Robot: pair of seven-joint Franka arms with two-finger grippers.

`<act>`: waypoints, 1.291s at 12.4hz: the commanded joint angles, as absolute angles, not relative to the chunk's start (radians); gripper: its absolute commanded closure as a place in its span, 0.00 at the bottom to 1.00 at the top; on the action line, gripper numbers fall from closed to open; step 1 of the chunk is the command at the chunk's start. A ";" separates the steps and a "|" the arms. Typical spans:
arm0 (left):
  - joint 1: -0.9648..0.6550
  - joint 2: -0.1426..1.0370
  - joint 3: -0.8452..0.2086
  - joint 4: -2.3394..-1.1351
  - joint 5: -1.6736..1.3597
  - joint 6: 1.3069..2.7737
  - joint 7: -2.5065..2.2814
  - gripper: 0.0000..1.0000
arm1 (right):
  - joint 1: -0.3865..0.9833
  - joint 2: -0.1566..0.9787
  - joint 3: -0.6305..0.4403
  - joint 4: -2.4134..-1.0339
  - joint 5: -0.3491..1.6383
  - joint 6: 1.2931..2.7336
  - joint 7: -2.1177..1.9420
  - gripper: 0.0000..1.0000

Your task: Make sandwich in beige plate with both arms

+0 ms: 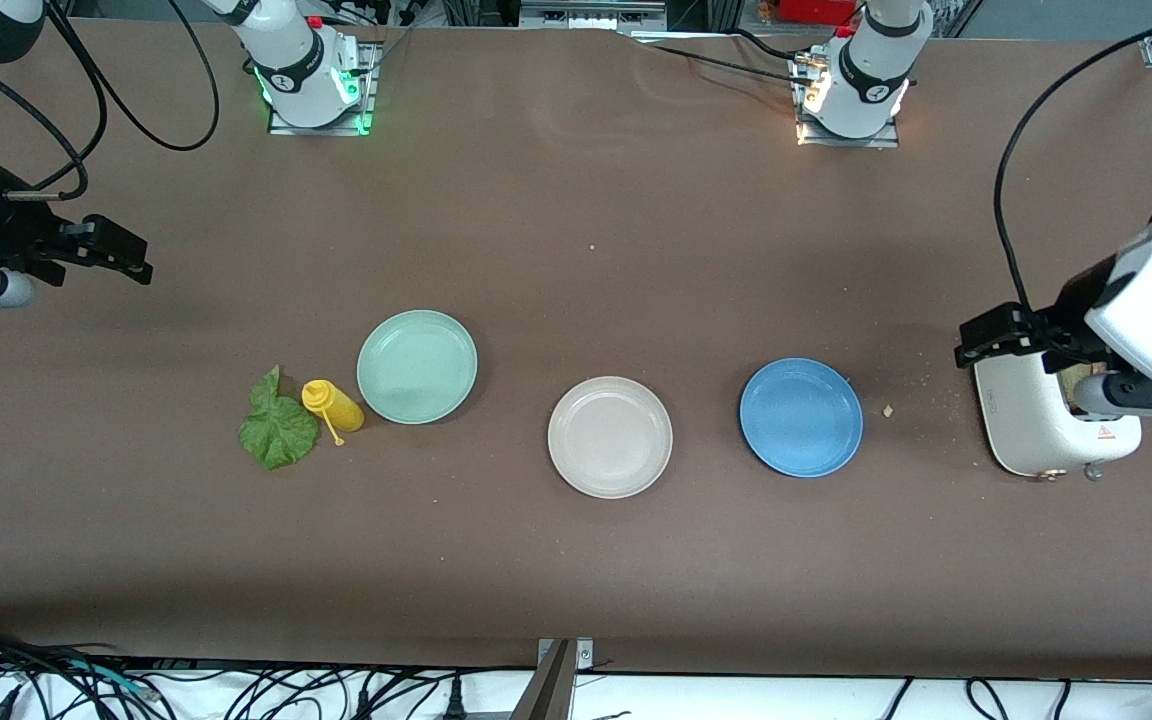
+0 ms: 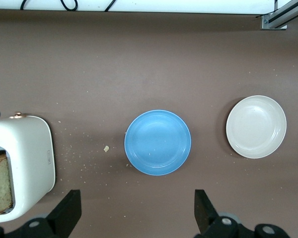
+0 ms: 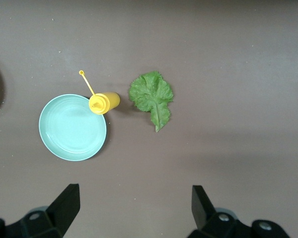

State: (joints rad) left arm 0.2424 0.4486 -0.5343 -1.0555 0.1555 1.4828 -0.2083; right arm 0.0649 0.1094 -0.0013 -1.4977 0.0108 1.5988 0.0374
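Observation:
The beige plate (image 1: 610, 437) lies empty in the middle of the table; it also shows in the left wrist view (image 2: 256, 127). A green lettuce leaf (image 1: 277, 425) lies flat on the table toward the right arm's end, also in the right wrist view (image 3: 151, 96). A bread slice (image 2: 0, 183) stands in the white toaster (image 1: 1041, 420). My left gripper (image 1: 986, 335) is open and empty, up over the table beside the toaster (image 2: 25, 163). My right gripper (image 1: 121, 250) is open and empty, high over the right arm's end of the table.
A pale green plate (image 1: 417, 366) and a yellow squeeze bottle (image 1: 333, 405) on its side lie beside the lettuce. A blue plate (image 1: 801, 417) lies between the beige plate and the toaster. Crumbs are scattered near the toaster.

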 commanded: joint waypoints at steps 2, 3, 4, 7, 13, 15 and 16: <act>0.056 0.312 -0.226 -1.185 -0.027 1.494 -0.178 0.00 | 0.067 0.097 0.000 -1.508 0.021 1.583 0.051 0.00; 0.037 0.289 -0.203 -1.213 -0.035 1.494 -0.173 0.00 | 0.067 0.097 0.000 -1.508 0.023 1.583 0.051 0.00; 0.037 0.281 -0.202 -1.226 -0.031 1.493 -0.173 0.00 | 0.067 0.097 -0.002 -1.508 0.023 1.583 0.051 0.00; 0.051 0.298 -0.201 -1.221 -0.029 1.494 -0.173 0.00 | 0.069 0.097 0.000 -1.502 0.025 1.586 0.054 0.00; 0.083 0.327 -0.198 -1.216 -0.026 1.494 -0.173 0.00 | 0.071 0.097 0.002 -1.502 0.026 1.583 0.054 0.00; 0.109 0.331 -0.198 -1.216 -0.026 1.494 -0.173 0.00 | 0.071 0.097 0.000 -1.502 0.025 1.585 0.048 0.00; 0.107 0.331 -0.198 -1.218 -0.025 1.491 -0.173 0.00 | 0.071 0.097 0.000 -1.502 0.025 1.585 0.046 0.00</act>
State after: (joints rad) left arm 0.0955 0.3382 -0.1988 -1.2062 -0.0012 1.4839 -0.1977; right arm 0.0688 0.1082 0.0001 -1.5023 0.0108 1.5936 0.0391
